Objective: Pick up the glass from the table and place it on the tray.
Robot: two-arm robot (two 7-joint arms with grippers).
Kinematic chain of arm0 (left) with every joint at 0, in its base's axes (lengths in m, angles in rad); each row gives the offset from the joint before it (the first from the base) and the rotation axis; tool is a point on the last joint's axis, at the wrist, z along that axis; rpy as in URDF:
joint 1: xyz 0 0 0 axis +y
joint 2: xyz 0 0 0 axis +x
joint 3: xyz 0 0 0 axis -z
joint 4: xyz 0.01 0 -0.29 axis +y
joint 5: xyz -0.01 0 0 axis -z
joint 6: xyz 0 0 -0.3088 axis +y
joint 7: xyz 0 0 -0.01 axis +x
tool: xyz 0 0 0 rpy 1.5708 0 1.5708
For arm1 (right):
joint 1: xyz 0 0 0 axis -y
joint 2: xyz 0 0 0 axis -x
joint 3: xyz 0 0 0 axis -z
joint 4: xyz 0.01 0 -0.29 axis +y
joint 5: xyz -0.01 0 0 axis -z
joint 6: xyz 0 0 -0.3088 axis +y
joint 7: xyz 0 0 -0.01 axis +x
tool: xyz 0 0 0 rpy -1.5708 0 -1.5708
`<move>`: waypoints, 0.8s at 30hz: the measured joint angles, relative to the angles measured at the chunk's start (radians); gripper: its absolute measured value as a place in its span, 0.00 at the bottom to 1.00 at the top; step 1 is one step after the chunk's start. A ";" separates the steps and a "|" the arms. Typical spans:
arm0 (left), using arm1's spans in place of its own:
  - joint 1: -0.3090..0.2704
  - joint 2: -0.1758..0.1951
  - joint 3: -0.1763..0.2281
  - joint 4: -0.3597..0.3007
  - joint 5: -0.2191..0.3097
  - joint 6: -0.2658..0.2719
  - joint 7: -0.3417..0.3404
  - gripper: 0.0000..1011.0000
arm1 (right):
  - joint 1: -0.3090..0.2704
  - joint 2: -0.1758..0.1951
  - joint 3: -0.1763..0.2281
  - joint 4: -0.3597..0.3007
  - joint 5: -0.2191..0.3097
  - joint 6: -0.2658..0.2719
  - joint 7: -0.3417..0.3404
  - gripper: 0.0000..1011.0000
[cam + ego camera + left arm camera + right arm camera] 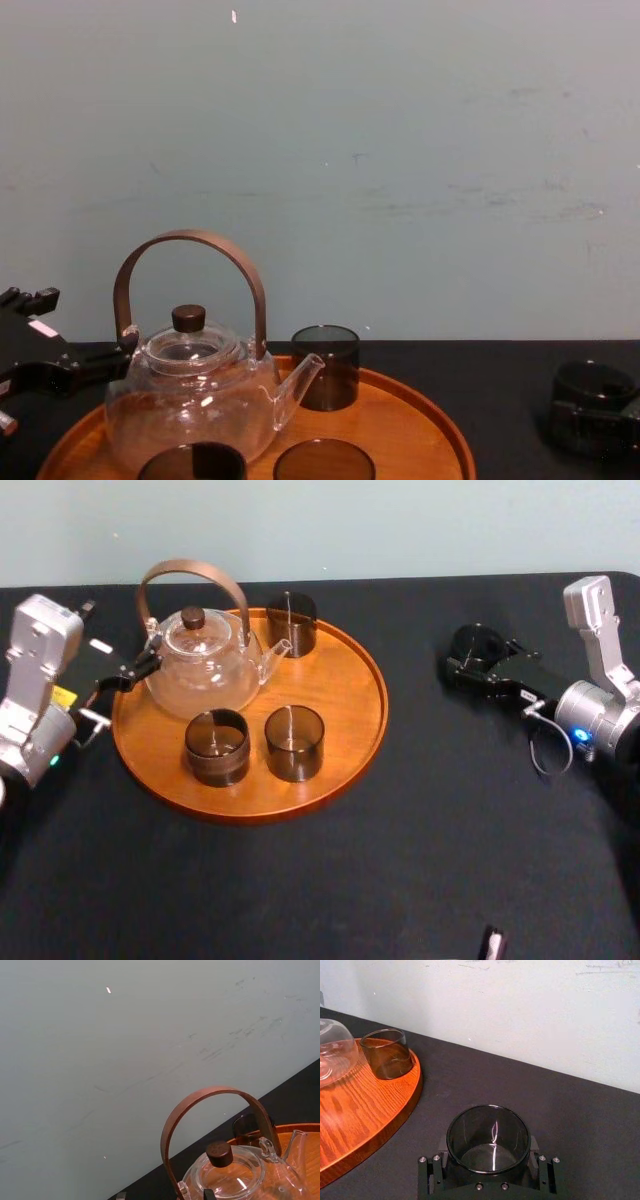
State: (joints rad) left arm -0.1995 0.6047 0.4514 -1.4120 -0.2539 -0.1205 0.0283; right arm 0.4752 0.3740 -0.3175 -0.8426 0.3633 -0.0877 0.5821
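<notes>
At the lower centre of the right wrist view, the right gripper [488,1174] has its jaws narrowed around the dark smoked round glass [488,1135], apparently gripping it, with the flat matte black table [580,1125] around it. Farther left lies the round orange-brown wooden tray [365,1110]. The left gripper [122,678] sits at the tray's left edge in the head view.

Soft, even light from above; the matte black table [420,880] gives back almost none of it.
The tray [350,730] has a pale sheen on its bare wood toward its right rim. The dark glasses [294,742] on it cast only faint, close shadows. The teapot [205,665] on the tray carries small white glints on its belly and lid. Right of the tray, the glass [487,1132] clamped in the right gripper [487,1170] shows thin bright streaks inside its wall. Behind the tray, the wall [400,150] is evenly lit and pale.
</notes>
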 joint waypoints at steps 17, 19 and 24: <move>0.000 0.000 0.000 0.000 0.000 0.000 0.000 0.99 | -0.016 0.017 -0.009 -0.080 0.004 0.028 0.025 0.90; 0.000 0.000 0.000 0.000 0.000 0.000 0.000 0.99 | -0.016 0.018 -0.014 -0.094 0.003 0.035 0.025 0.90; 0.000 0.000 0.000 0.000 0.000 0.000 0.000 0.99 | -0.014 0.017 -0.028 -0.118 0.001 0.045 0.027 0.90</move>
State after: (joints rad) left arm -0.1995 0.6047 0.4514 -1.4120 -0.2539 -0.1205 0.0283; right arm 0.4616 0.3907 -0.3459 -0.9610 0.3643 -0.0426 0.6089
